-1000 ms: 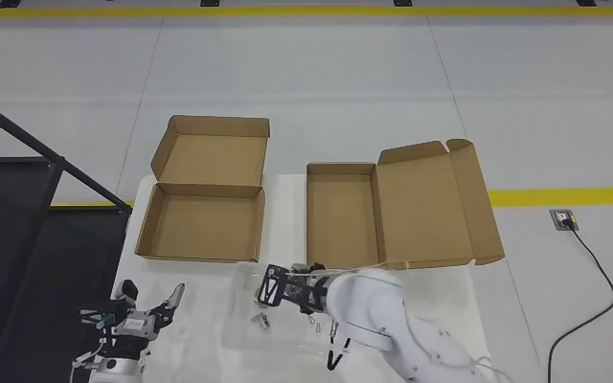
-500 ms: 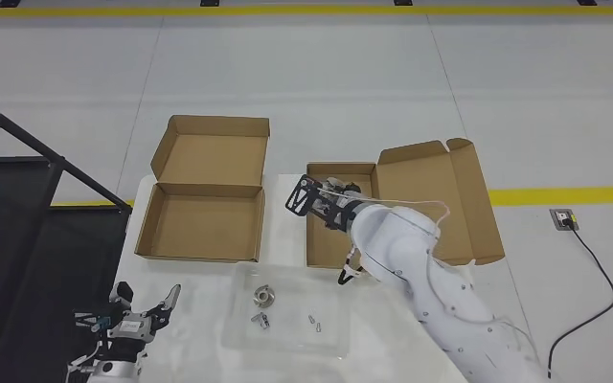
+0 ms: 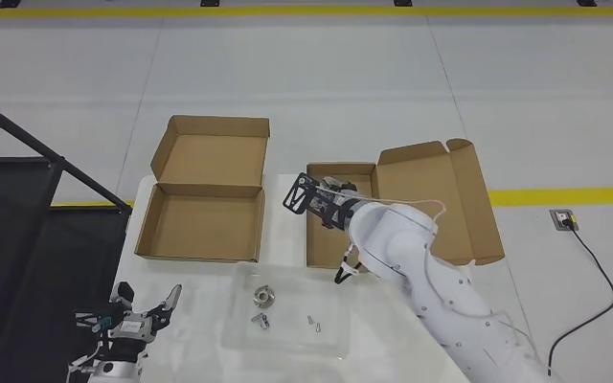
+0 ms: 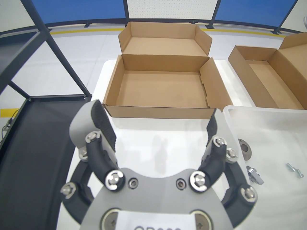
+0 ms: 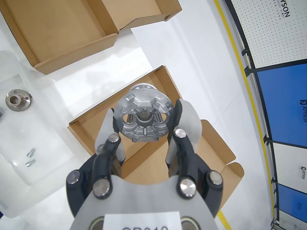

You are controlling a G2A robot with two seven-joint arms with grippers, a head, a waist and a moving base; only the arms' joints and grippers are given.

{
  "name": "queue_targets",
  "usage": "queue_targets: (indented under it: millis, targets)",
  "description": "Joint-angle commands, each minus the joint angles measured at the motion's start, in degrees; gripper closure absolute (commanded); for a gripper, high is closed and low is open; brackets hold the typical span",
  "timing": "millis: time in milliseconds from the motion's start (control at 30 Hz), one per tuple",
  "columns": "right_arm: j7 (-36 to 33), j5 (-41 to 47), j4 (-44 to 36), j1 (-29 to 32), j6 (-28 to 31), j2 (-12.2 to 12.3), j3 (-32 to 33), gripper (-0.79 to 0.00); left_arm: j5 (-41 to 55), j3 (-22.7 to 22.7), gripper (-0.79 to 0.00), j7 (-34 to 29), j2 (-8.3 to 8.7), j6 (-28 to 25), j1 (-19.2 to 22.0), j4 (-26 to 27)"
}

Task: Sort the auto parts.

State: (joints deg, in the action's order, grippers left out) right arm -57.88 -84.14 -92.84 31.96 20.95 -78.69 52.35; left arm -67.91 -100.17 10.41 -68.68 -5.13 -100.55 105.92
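My right gripper (image 5: 146, 115) is shut on a round silver hub part (image 5: 144, 120) with ribs and a centre bore. It hangs above the far end of the right cardboard box (image 5: 146, 166), also the right cardboard box (image 3: 340, 239) in the top view, where the right gripper (image 3: 308, 198) is over the box's far left corner. A clear plastic tray (image 3: 287, 330) holds a metal flange (image 3: 262, 298), a small clip (image 3: 260, 320) and two bolts (image 3: 313, 324). My left gripper (image 4: 156, 116) stands open with nothing in it, near the table's front left, beside the tray rim (image 4: 239, 108).
An open left cardboard box (image 3: 201, 225) sits behind the left gripper with nothing in it. A black metal rack (image 3: 48, 249) stands at the table's left side. The right box's lid (image 3: 426, 206) lies flat to the right.
The right gripper rose from the clear tray with the hub part and swung back over the right box, then shifted only slightly. The left arm stayed put.
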Motion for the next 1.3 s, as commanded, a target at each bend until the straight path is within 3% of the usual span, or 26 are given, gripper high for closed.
queue_targets:
  millis: [0,233,567,1067,1100,1133,1267]
  targets:
    - [1.1,0.3,2.6,0.5,-1.7,-0.1,0.4,0.000,0.0,0.0,-0.785,0.0,0.00,0.0,0.0,0.0]
    - [7.6,8.9,23.0,-6.9,-1.2,-2.5,-1.8,0.000,0.0,0.0,-0.785,0.0,0.00,0.0,0.0,0.0]
    - [12.0,16.9,51.4,-17.3,-2.5,-8.6,-9.1,0.000,0.0,0.0,-0.785,0.0,0.00,0.0,0.0,0.0]
    - [15.1,18.5,70.8,-23.7,-1.5,-15.2,-14.1,0.000,0.0,0.0,-0.785,0.0,0.00,0.0,0.0,0.0]
    - [15.3,18.6,71.7,-23.9,-1.4,-15.6,-14.2,-0.022,0.0,0.0,-0.785,0.0,0.00,0.0,0.0,0.0]
    - [15.6,18.7,72.5,-24.1,-1.3,-15.9,-14.3,-0.114,0.0,0.0,-0.785,0.0,0.00,0.0,0.0,0.0]
    - [16.6,19.2,75.4,-24.7,-0.9,-16.9,-14.5,-0.336,0.0,0.0,-0.785,0.0,0.00,0.0,0.0,0.0]
